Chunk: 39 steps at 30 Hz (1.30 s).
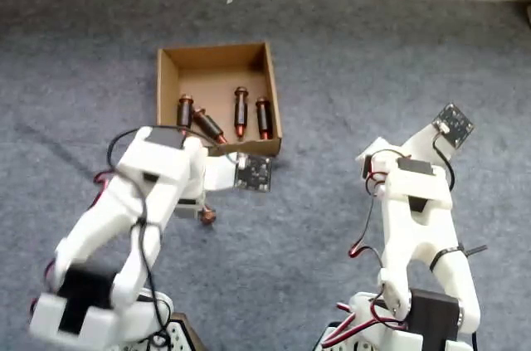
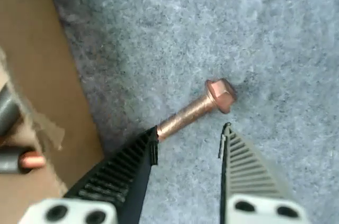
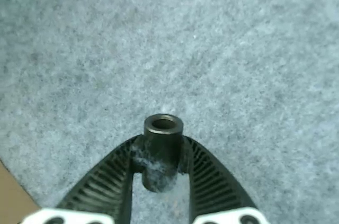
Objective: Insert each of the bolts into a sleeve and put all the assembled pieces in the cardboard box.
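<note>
My left claw [image 2: 189, 133] is spread over the bolt [image 2: 198, 106], which lies on the carpet beside the cardboard box [image 1: 214, 59]. My right claw [image 3: 160, 144] pinches the sleeve [image 3: 163, 128]. If I close off-centre at the thread tip, the bolt could roll away.

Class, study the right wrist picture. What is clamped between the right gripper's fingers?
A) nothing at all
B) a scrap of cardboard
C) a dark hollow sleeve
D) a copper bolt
C: the right gripper is shut on a dark sleeve whose open bore faces the camera, while the copper bolt lies on the carpet by the open left gripper.
</note>
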Each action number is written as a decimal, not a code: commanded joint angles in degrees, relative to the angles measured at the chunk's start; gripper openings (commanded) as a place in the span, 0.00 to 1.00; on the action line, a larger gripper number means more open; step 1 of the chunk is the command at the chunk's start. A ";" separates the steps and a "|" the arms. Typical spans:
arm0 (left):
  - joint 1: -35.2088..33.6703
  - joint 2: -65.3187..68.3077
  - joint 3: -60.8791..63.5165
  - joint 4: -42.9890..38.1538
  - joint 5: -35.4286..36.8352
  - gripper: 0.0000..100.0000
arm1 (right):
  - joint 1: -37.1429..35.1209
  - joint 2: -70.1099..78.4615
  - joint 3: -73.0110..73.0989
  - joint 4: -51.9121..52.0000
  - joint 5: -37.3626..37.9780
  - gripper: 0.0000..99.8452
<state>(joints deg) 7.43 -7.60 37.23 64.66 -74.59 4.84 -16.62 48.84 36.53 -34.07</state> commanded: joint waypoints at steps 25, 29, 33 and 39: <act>11.65 14.46 -7.43 -0.44 2.37 0.01 | 0.31 -2.95 -0.31 -1.01 0.88 0.01; 12.97 12.26 -7.52 4.04 5.45 0.00 | 0.31 -2.95 -0.31 -1.01 0.88 0.01; 13.58 4.88 -7.08 7.03 9.85 0.00 | 0.31 -2.95 -0.31 -0.92 0.88 0.01; 13.67 -6.64 -4.53 6.77 21.01 0.00 | 0.31 -3.56 -0.31 -0.66 0.88 0.01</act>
<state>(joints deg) 19.91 -5.85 32.04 70.90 -60.44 4.84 -16.62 48.84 36.53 -33.80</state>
